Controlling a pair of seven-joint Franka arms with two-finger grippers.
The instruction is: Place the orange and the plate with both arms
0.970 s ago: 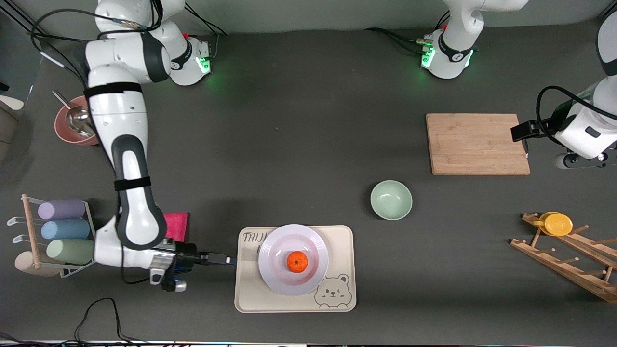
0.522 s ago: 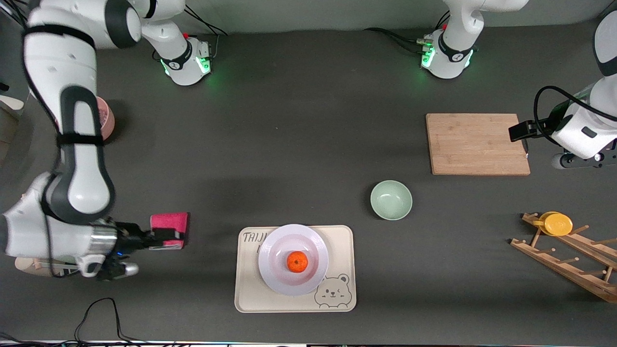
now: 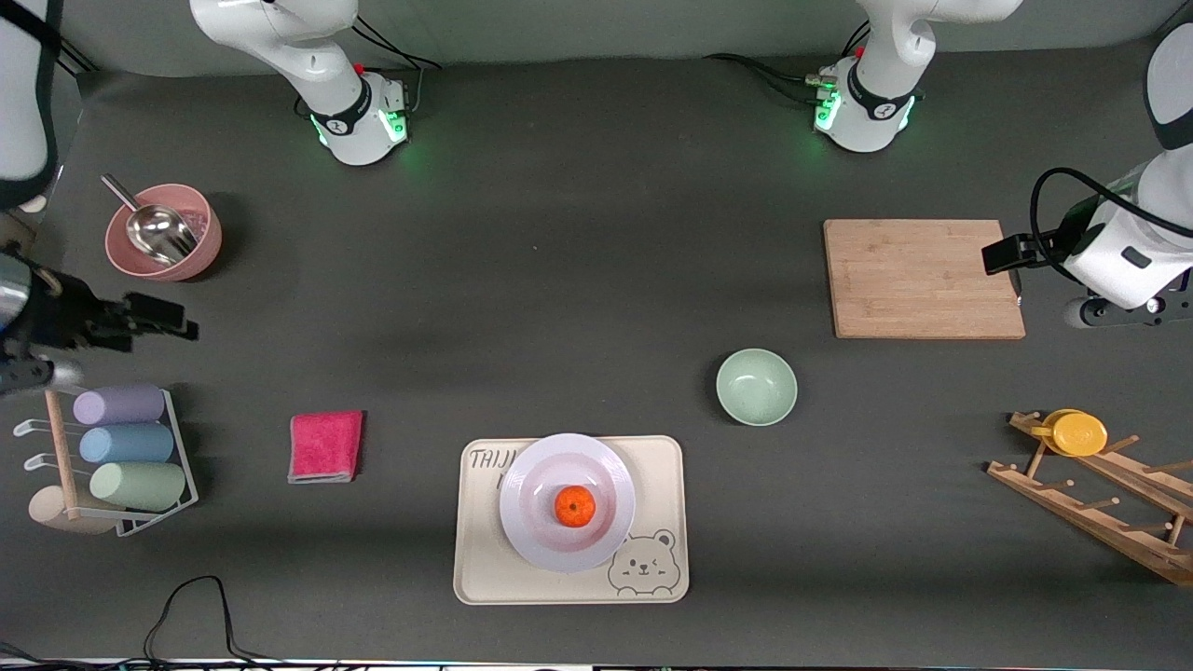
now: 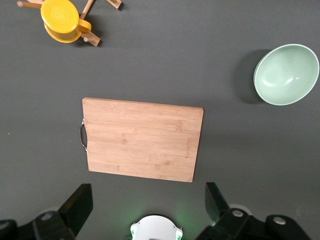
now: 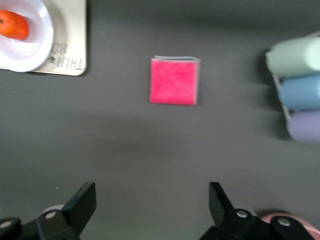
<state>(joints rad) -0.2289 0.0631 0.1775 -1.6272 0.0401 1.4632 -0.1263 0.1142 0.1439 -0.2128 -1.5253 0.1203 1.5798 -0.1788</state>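
Observation:
The orange (image 3: 575, 506) lies in the middle of the white plate (image 3: 531, 485). The plate stands on a cream tray with a bear drawing (image 3: 485, 570) near the table's front edge. The orange (image 5: 12, 25) and the plate (image 5: 37, 47) also show at the edge of the right wrist view. My right gripper (image 3: 171, 320) is open and empty, up over the table between a pink bowl and a cup rack, well away from the tray. It shows open in its wrist view (image 5: 151, 194). My left gripper (image 4: 147, 194) is open and empty, high beside the cutting board, and that arm waits.
A wooden cutting board (image 3: 923, 278) and a pale green bowl (image 3: 756, 387) lie toward the left arm's end. A wooden rack with a yellow cup (image 3: 1076, 432) stands there too. A pink cloth (image 3: 325, 446), a rack of cups (image 3: 121, 445) and a pink bowl with a scoop (image 3: 163, 244) are toward the right arm's end.
My right gripper has drawn back from the tray's edge, passed the pink cloth and swung out toward the right arm's end of the table. The left arm has barely moved.

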